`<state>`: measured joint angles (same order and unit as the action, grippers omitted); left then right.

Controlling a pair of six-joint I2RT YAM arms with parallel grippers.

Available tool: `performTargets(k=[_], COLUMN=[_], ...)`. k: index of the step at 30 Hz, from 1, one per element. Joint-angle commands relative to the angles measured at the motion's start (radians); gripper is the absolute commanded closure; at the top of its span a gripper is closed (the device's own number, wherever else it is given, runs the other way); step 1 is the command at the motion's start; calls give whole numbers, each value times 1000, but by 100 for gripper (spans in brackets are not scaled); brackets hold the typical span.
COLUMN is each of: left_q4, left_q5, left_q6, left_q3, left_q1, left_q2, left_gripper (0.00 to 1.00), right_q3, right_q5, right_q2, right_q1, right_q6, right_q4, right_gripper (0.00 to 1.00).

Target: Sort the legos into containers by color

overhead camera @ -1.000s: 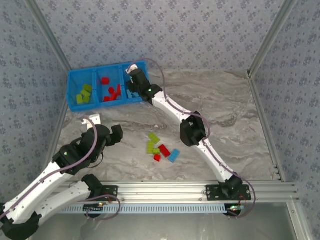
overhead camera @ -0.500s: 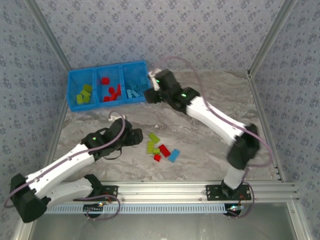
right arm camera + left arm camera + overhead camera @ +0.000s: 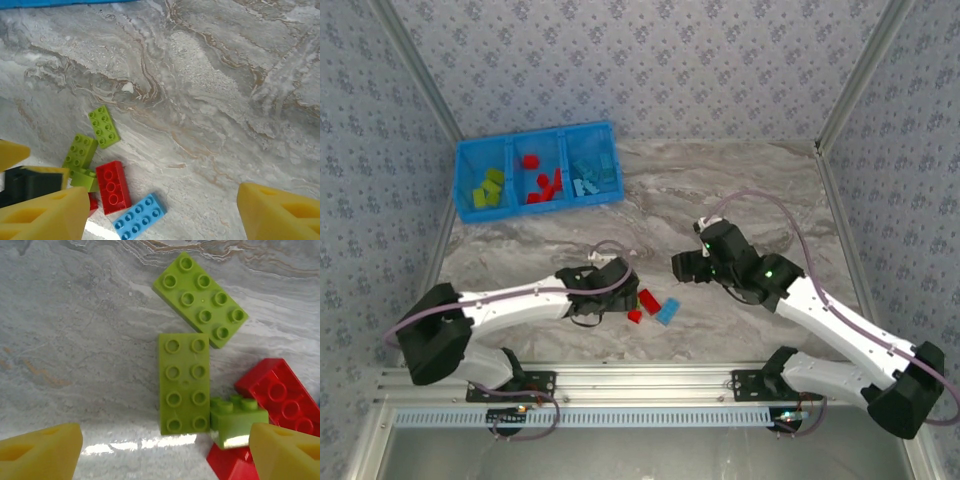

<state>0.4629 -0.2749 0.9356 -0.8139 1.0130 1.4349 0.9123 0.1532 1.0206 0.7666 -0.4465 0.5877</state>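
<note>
My left gripper [image 3: 165,452] is spread over the middle green brick [image 3: 183,384] for a pinch. My right gripper [image 3: 162,212] hangs wide, empty, giving room.

Green legos [image 3: 184,385] overlapped by left pincer [image 3: 620,285] from above, red lego [image 3: 280,395] cut at left-wrist edge, bin [image 3: 60,2] clipped in right-wrist view.

The top external camera sits above and behind the arm bases [image 3: 515,383], looking down from afar over the grey marbled bench [image 3: 740,190]. The left wrist camera faces almost straight down, very close, on a lime green eight-stud plastic brick [image 3: 183,383] near a red plastic brick [image 3: 278,395]. The right wrist camera looks down obliquely from higher up, catching the edge of the bright blue plastic bin [image 3: 50,2]. All three views share the red brick.
</note>
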Motion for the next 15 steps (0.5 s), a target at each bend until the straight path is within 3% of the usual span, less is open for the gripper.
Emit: performTargets(k=[1,5,15], left_q4=[-64,-91,-128], left_q5=[17,47,59], left_q6=[-9,-20,-31], left_q3=[-54,-45,-6], left_q1=[-24,-45,-79], left_q2=[57,113,152], left_gripper=[18,25,60], right_q3=[16,14,29], right_q5=[39,31,6], right_q2=[-16,-10,17], right_q1=[5,7,21], right_q6=[-43,-47,-59], right_q4=[35,30,29], right_gripper=[20,19,19])
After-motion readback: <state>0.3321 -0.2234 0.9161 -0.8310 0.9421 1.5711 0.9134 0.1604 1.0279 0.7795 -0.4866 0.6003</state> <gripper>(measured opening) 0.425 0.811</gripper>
